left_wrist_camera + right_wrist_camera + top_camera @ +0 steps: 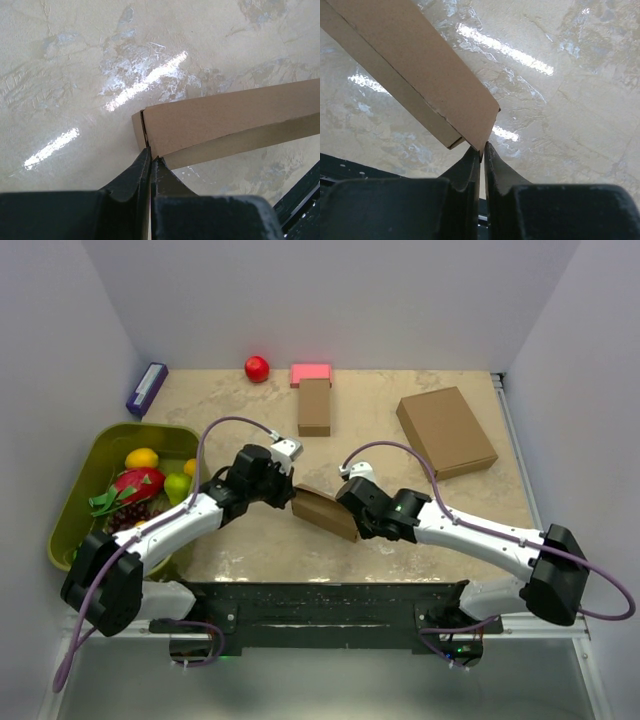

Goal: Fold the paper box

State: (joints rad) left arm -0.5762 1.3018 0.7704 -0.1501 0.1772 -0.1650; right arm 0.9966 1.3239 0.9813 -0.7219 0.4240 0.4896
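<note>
Both ends pinched: left gripper [150, 154] and right gripper [482, 148] each clamp a paper box [324, 510] corner; mid-fold, next probably needs a coordinated inward push.

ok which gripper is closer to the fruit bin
Left. The left gripper sits right of the bin; the right gripper is farther right, across the paper box.

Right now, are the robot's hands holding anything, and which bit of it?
Yes, the paper box. The left gripper pinches one end corner of it, and the right gripper pinches the opposite end corner.
</note>
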